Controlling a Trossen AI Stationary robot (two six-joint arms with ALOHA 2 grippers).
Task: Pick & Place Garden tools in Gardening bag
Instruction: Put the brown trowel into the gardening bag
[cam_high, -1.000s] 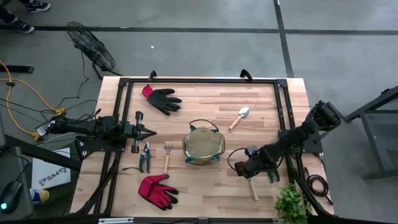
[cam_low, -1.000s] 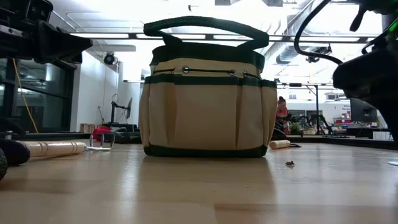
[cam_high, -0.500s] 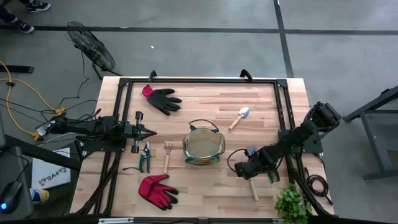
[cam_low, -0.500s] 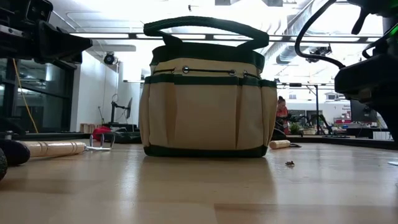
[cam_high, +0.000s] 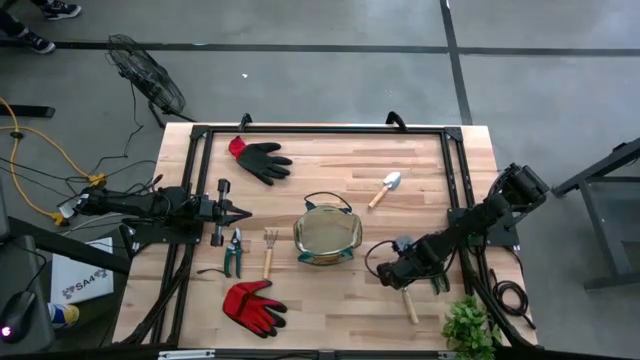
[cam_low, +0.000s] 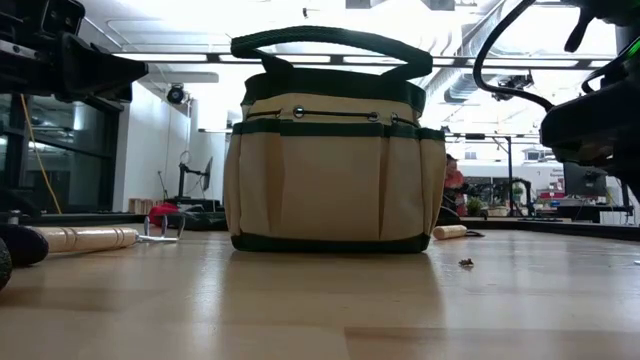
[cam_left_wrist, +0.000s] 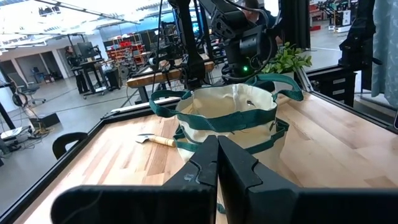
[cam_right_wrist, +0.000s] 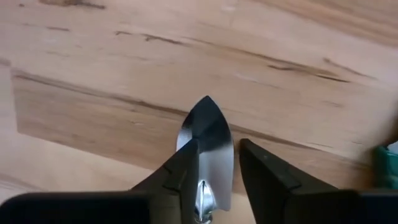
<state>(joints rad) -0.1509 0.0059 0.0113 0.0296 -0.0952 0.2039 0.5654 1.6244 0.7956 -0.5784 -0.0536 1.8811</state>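
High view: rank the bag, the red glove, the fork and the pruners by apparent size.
1. bag
2. red glove
3. pruners and fork: similar length, too close to rank; the pruners look wider.

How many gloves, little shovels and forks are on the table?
Gloves: 2, the black-and-red glove and the red glove
Trowels: 2, the trowel near the plant and the other trowel
Forks: 1, the fork
Total: 5
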